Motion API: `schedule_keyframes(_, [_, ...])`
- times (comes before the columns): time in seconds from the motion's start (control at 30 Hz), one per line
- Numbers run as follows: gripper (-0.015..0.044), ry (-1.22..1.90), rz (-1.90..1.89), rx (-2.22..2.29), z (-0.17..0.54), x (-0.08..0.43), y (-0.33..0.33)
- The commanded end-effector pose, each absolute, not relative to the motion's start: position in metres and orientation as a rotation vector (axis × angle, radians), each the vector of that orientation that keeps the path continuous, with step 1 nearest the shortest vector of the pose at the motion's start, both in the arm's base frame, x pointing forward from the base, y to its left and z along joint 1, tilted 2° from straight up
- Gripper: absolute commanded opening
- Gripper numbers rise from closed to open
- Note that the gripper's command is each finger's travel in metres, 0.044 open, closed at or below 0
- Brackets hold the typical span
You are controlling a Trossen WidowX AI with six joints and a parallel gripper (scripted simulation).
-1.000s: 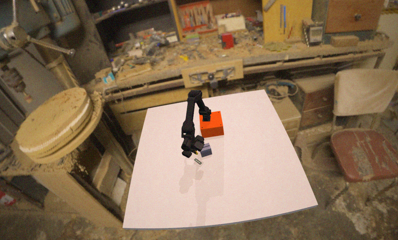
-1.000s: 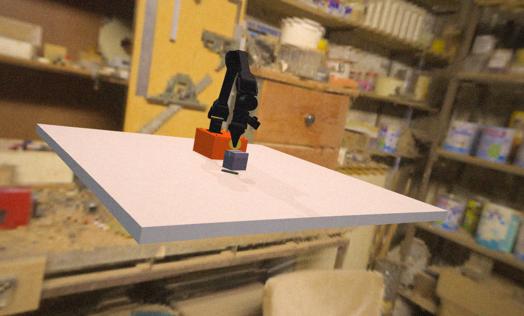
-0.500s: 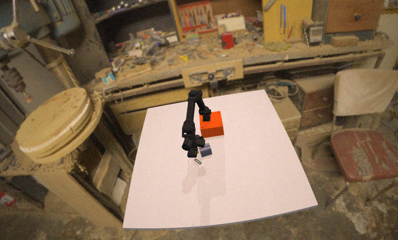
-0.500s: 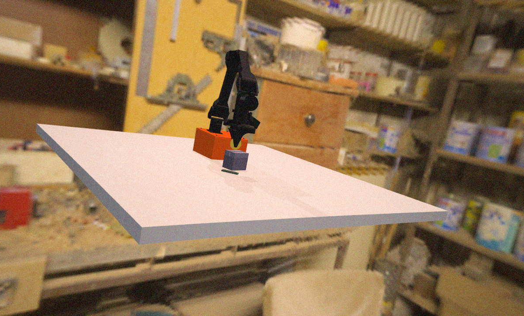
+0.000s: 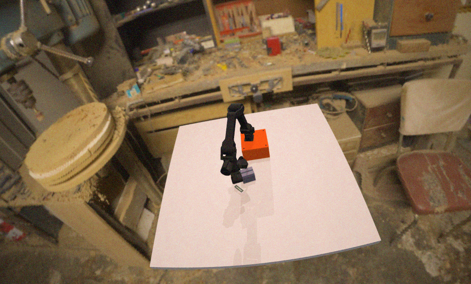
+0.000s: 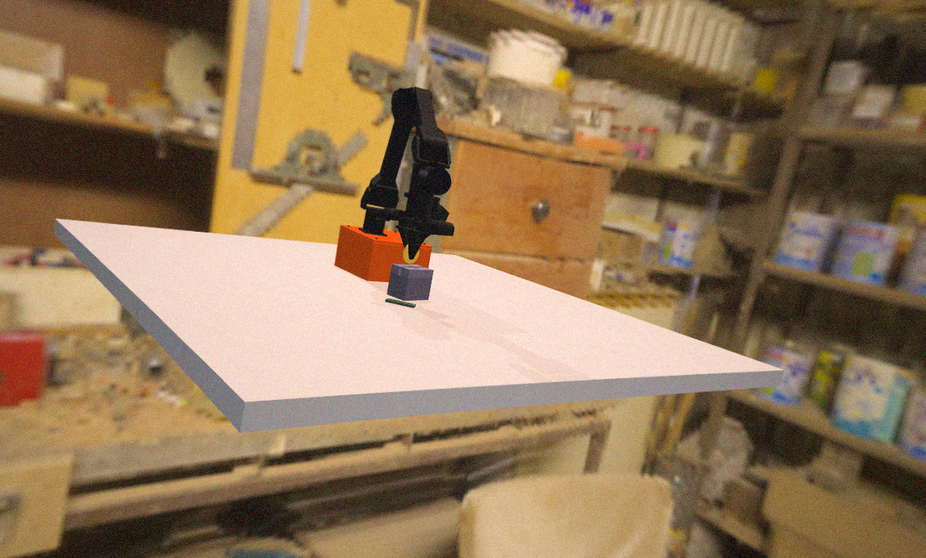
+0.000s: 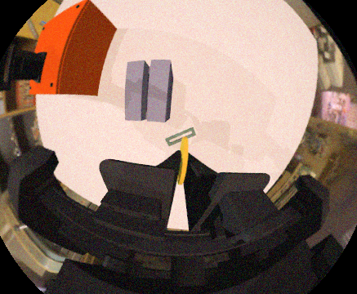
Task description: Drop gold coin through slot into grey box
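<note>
Reading left to right in the wrist view: orange base block (image 7: 72, 51) at far left, then the grey box (image 7: 149, 90) with its dark slot running down the lid, then the green holder (image 7: 180, 136) lying bare on the white table (image 7: 243, 49). My gripper (image 7: 181, 153) is clamped on the gold coin (image 7: 184, 160), held edge-on, hanging above the table beside the box. Exterior view suggests the coin sits just above the box's top, though it's blurry there.
</note>
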State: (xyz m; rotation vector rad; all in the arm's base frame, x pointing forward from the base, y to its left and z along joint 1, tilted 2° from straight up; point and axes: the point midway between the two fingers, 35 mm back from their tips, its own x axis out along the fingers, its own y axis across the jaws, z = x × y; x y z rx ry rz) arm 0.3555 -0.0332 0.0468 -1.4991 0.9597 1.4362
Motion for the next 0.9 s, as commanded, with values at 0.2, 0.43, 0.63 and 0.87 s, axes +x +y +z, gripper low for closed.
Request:
schedule_keyframes(0.2, [0.0000, 0.949, 1.448, -1.514, 0.048, 0.342, -0.023])
schedule_keyframes(0.43, [0.0000, 0.949, 1.449, -1.513, 0.048, 0.327, -0.013])
schedule_keyframes(0.63, [0.0000, 0.949, 1.450, -1.512, 0.047, 0.313, -0.005])
schedule_keyframes(0.87, [0.0000, 0.950, 1.451, -1.511, 0.045, 0.297, 0.004])
